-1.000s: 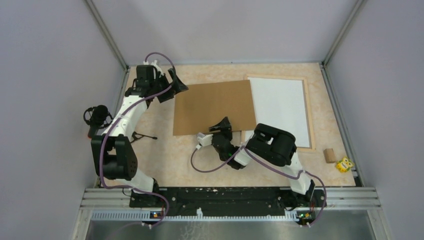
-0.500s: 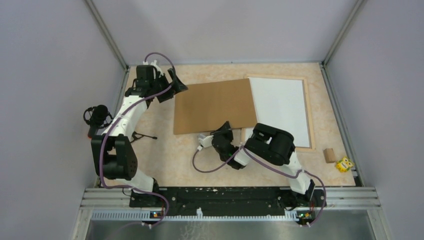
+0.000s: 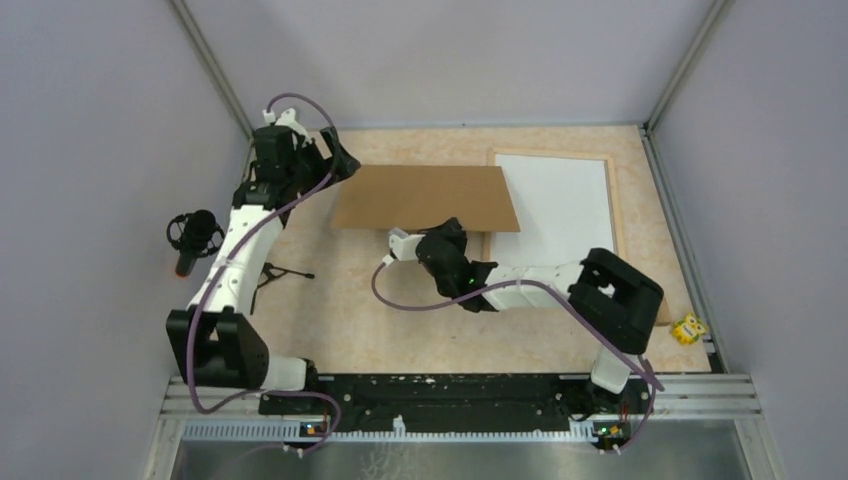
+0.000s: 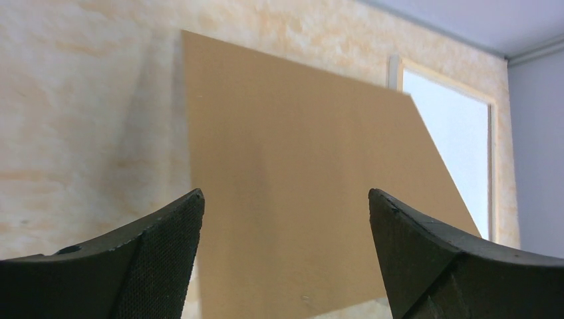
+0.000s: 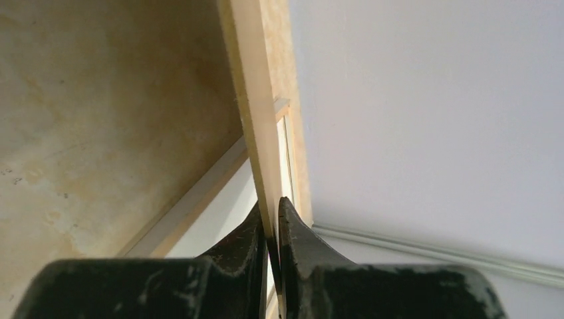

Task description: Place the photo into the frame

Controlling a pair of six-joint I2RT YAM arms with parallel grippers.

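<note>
The frame [image 3: 618,215] of pale wooden strips lies flat at the far right of the table. Inside it the photo [image 3: 560,205] shows only a plain white side. A brown backing board [image 3: 425,197] is tilted up, overlapping the frame's left strip. My right gripper [image 3: 452,232] is shut on the board's near edge; in the right wrist view the board [image 5: 256,119] runs edge-on out of the pinched gripper [image 5: 273,222]. My left gripper [image 3: 343,160] hangs open by the board's far left corner, and the board [image 4: 292,199] fills the left wrist view beyond the gripper [image 4: 284,196].
A small yellow toy [image 3: 688,327] sits at the table's right near corner beside the right arm's elbow. A thin black tool [image 3: 287,272] lies at the left. Grey walls close in the table on three sides.
My right gripper shut on the board's near edge and lifted it, so the board now tilts up. The right arm rose. The left arm drew back toward the far left corner.
</note>
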